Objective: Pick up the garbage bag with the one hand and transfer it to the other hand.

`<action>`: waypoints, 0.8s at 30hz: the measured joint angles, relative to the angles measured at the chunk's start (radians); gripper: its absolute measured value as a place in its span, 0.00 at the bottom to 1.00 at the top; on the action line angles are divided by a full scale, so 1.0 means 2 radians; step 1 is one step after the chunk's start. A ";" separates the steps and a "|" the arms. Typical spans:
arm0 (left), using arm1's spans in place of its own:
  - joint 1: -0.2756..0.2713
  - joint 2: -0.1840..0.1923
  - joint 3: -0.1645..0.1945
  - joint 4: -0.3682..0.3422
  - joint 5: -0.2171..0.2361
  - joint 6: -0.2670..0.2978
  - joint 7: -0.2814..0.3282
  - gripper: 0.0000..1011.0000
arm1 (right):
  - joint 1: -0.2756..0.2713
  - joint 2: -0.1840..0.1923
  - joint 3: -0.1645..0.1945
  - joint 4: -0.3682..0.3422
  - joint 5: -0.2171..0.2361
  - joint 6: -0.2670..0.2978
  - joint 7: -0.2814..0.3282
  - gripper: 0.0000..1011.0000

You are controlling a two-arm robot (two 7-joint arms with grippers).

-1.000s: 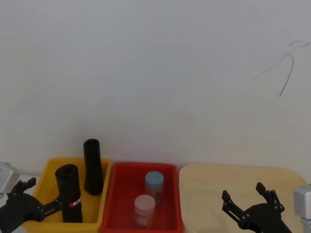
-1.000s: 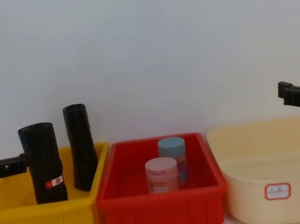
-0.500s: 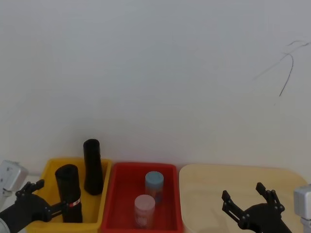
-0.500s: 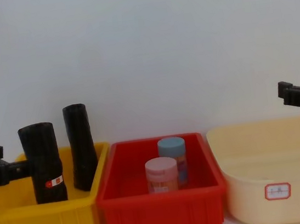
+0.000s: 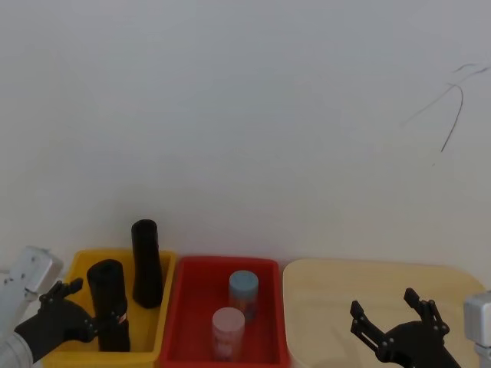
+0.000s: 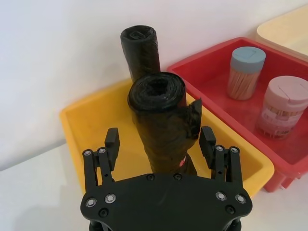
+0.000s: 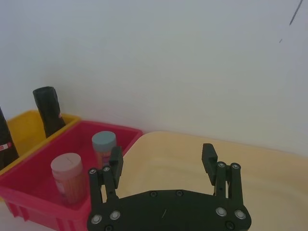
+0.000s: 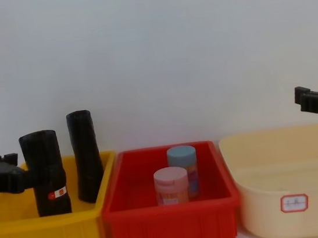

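The garbage bag (image 5: 107, 303) is a thick black roll with a red-and-white sticker, standing upright at the front of the yellow bin (image 5: 70, 270). My left gripper (image 5: 83, 310) has come in from the left at mid-height of the roll. In the left wrist view the left gripper (image 6: 160, 140) is open, one finger on each side of the garbage bag (image 6: 161, 120), with a gap on both sides. In the chest view the left gripper (image 8: 22, 169) meets the garbage bag (image 8: 46, 172) from the left. My right gripper (image 5: 395, 318) hangs open over the cream tub (image 5: 430, 280).
A slimmer plain black roll (image 5: 146, 264) leans at the back of the yellow bin, close behind the bag. The red bin (image 8: 173, 228) in the middle holds a blue-lidded jar (image 8: 183, 168) and a pink-lidded jar (image 8: 171, 186). A white wall stands right behind the bins.
My left gripper has turned and moved forward, so its open fingers now straddle the garbage bag. The bag and the right gripper have not moved.
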 joint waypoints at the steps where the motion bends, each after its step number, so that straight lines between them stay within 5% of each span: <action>1: -0.002 -0.001 0.001 0.002 0.001 0.000 0.000 0.99 | 0.000 0.000 0.000 0.000 0.000 0.000 0.000 0.99; 24: -0.030 -0.024 0.011 0.030 0.017 0.017 -0.001 0.99 | 0.000 0.000 0.000 0.000 0.000 0.000 0.000 0.99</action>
